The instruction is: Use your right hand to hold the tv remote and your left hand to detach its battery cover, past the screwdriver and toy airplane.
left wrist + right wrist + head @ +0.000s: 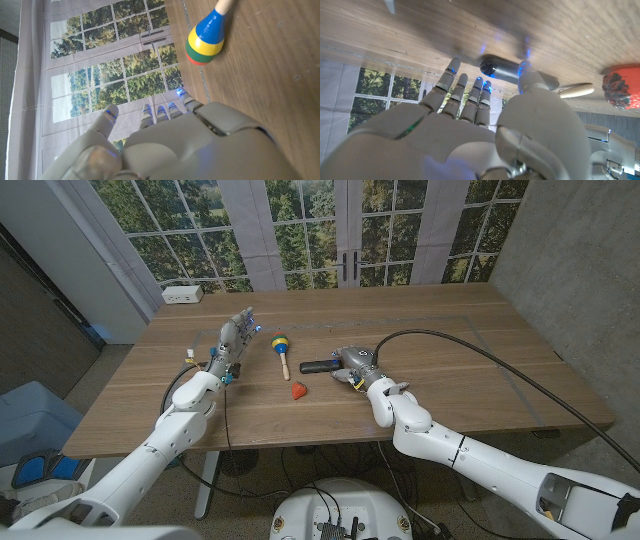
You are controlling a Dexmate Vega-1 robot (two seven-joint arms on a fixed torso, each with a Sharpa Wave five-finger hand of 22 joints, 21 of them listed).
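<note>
The black tv remote (320,366) lies mid-table, and its dark rounded end (502,70) shows just beyond my right hand's fingertips. My right hand (355,366) sits at the remote's right end with fingers spread (470,95) and thumb beside the remote. I cannot tell whether it touches; it grips nothing. My left hand (232,340) is raised over the table's left part, fingers apart and pointing level toward the back, holding nothing. A wooden toy with a striped head (280,348) (205,42) lies between the left hand and the remote.
A small red toy (298,391) (622,90) lies in front of the remote, near the wooden toy's handle (575,91). A white power strip (183,295) sits at the far left corner. A black cable (450,338) arches over the table's right half.
</note>
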